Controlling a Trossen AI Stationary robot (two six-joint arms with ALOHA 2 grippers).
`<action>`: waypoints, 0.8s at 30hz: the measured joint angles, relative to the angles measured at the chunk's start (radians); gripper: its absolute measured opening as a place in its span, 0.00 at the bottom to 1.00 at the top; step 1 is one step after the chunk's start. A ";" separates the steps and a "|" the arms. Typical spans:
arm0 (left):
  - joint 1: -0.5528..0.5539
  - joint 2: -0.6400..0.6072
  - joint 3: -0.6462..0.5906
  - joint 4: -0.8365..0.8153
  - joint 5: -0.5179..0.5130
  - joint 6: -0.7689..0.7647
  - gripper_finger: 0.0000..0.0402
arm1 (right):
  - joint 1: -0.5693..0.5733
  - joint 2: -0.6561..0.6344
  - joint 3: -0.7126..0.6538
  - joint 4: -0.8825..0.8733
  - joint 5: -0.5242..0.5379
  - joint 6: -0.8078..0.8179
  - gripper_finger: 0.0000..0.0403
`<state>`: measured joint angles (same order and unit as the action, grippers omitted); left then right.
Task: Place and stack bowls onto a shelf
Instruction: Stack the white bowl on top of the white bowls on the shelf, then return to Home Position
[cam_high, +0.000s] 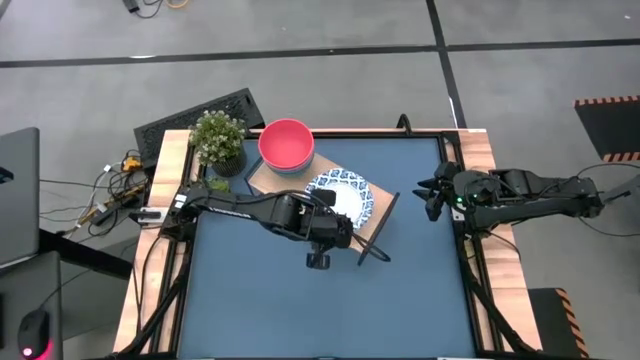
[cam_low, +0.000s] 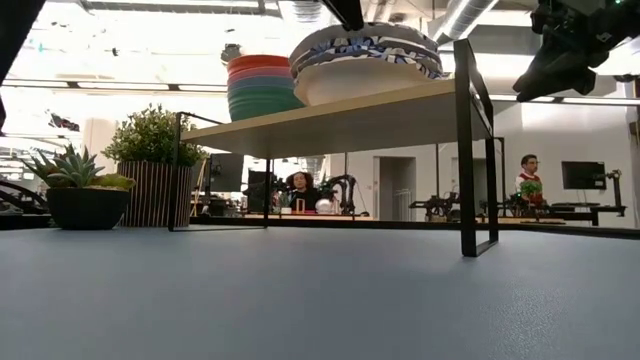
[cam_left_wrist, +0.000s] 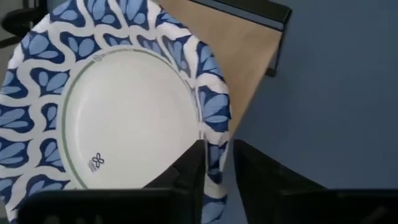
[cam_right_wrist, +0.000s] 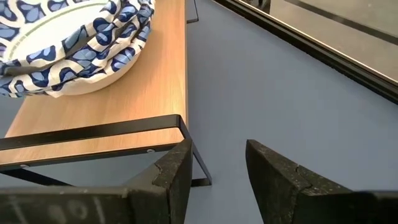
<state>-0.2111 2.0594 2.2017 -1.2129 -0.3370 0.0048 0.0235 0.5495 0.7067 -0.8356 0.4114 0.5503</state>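
The light-wood shelf (cam_high: 375, 205) stands at the table's far middle. On its left end a pink bowl (cam_high: 286, 145) tops a stack with a green bowl (cam_low: 262, 105) below it. On its right end sit stacked white bowls with blue-patterned rims (cam_high: 340, 192), which also show in the right wrist view (cam_right_wrist: 68, 43). My left gripper (cam_left_wrist: 217, 177) stands slightly open over the top white bowl's near rim. My right gripper (cam_right_wrist: 217, 168) hangs open at the table's right edge (cam_high: 432, 192), holding nothing. My left gripper comes slanting down from the left side, one finger (cam_left_wrist: 189, 174) inside the top white bowl and one (cam_left_wrist: 261, 180) outside it, astride the rim (cam_left_wrist: 214, 158). A strip of table shows between rim and outer finger. Whether the inner finger touches the rim I cannot tell.
A leafy potted plant (cam_high: 218, 140) stands at the shelf's far left corner, and a succulent in a dark pot (cam_low: 75, 190) is nearby. Black shelf legs (cam_low: 468, 150) rise from the blue tabletop (cam_high: 300, 310). People sit in the room beyond (cam_low: 528, 175).
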 joint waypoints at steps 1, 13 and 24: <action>0.000 0.000 0.002 -0.001 -0.007 0.000 0.19 | 0.000 0.000 0.000 0.000 0.000 0.000 0.44; -0.006 0.000 0.153 -0.013 -0.088 -0.041 0.30 | 0.000 0.000 0.000 -0.002 -0.001 0.000 0.44; -0.064 -0.106 0.154 0.072 -0.133 -0.112 0.30 | 0.001 -0.001 0.000 0.020 -0.019 -0.139 0.44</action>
<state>-0.2756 1.9534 2.3562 -1.1410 -0.4695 -0.1074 0.0242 0.5488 0.7071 -0.8155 0.3922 0.4114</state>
